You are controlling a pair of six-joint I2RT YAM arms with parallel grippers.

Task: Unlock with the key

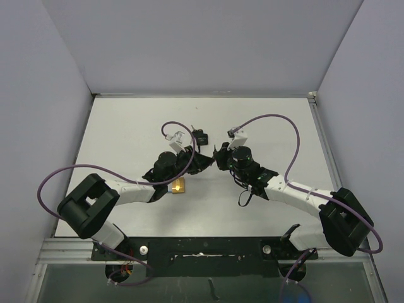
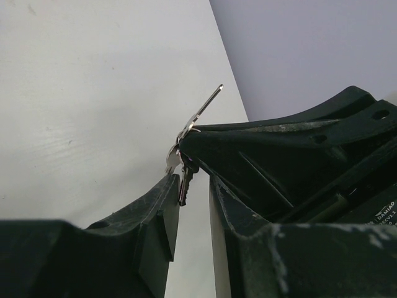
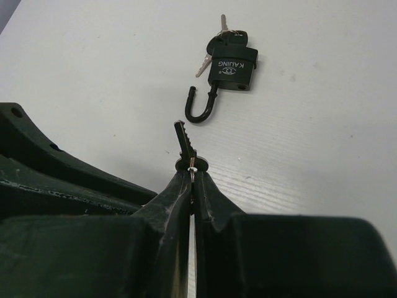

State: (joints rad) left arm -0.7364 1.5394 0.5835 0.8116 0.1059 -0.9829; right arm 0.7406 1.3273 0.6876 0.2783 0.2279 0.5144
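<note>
My right gripper is shut on a key ring, and a dark key stands up from its tips. In the left wrist view that bunch shows a silver key pointing up and a dark key hanging down. The hanging key lies at the tips of my left gripper, whose jaws stand narrowly open around it. The two grippers meet mid-table. A black padlock lies beyond, its shackle swung open and other keys at its body.
A small brass padlock lies on the white table beside my left forearm. The black padlock lies just behind the grippers. Purple cables loop over both arms. Grey walls enclose the table on three sides.
</note>
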